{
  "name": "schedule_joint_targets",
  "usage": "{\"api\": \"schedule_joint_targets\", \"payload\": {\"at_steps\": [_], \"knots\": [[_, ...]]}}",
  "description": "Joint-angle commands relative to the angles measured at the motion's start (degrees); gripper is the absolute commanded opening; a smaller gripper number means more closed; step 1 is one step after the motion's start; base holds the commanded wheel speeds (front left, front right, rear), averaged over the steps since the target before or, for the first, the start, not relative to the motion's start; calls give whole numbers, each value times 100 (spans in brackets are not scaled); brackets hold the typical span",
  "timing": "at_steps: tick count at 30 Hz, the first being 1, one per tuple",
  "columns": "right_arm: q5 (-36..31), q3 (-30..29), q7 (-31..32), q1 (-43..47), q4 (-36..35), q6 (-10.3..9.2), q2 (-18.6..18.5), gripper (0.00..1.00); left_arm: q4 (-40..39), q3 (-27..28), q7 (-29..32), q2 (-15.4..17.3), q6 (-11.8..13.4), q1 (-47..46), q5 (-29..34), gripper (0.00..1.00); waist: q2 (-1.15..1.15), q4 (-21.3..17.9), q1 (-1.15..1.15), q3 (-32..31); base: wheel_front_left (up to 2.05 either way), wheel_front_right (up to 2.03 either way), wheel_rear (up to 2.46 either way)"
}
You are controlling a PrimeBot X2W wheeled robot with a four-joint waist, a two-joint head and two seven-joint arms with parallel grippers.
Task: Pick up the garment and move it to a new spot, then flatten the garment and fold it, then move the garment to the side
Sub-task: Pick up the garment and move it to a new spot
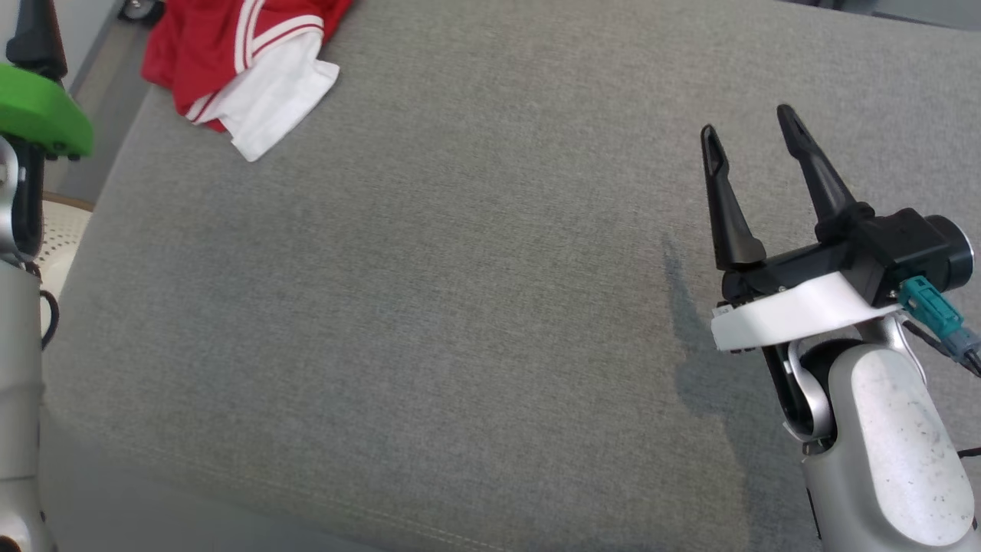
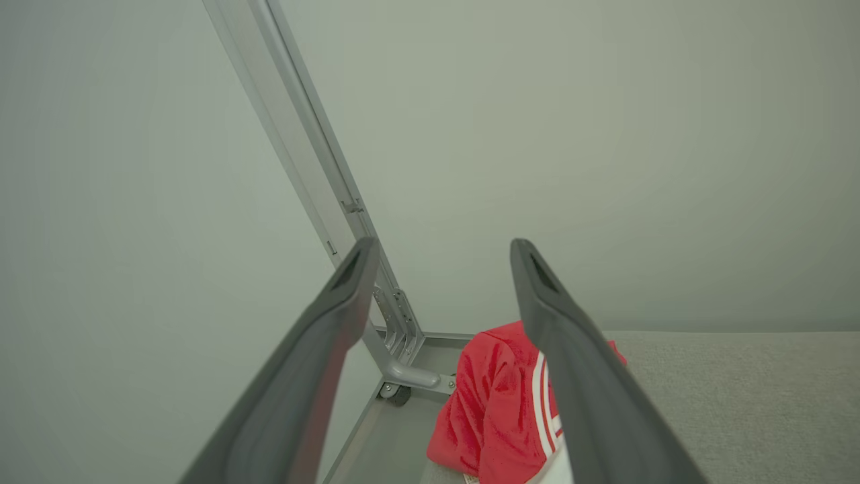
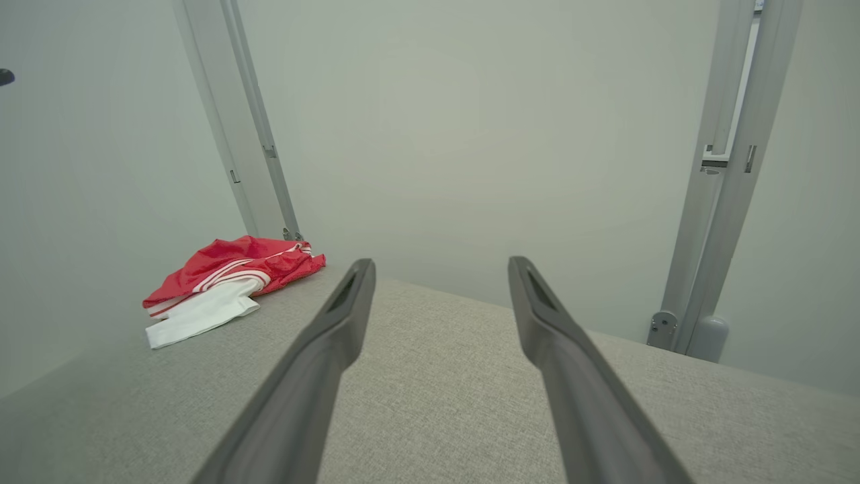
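Note:
A red garment (image 1: 245, 61) with white stripes and a white panel lies crumpled at the far left corner of the grey fabric surface (image 1: 460, 307). My right gripper (image 1: 747, 126) hovers open over the right side of that surface, far from the garment, with nothing between its fingers. In the right wrist view the garment (image 3: 228, 282) sits off to the left of the open right gripper (image 3: 440, 265). In the left wrist view my left gripper (image 2: 443, 249) is open and empty, and the garment (image 2: 497, 410) lies below and beyond it, partly behind the right-hand finger (image 2: 571, 349).
The surface's left edge drops to the floor near the green part (image 1: 38, 107) of my left arm and a white perforated object (image 1: 61, 238). A metal frame post (image 2: 316, 154) with a caster wheel (image 2: 396, 393) stands behind the garment. Another post (image 3: 719, 188) rises at the far right.

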Motion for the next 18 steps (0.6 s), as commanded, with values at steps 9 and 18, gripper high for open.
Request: {"api": "schedule_joint_targets", "payload": {"at_steps": [9, 18], "knots": [[-177, 197, 207, -35, -1194, 0, -23, 100, 1626, -627, 388, 515, -121, -1074, -202, 100, 0, -1359, -1, 1698, 0, 0, 0], [-377, 217, 369, 0, -1938, 0, -21, 100, 2818, -639, 210, 764, -124, -1416, -260, 100, 0, -1543, -1, 2249, 0, 0, 0]]}}
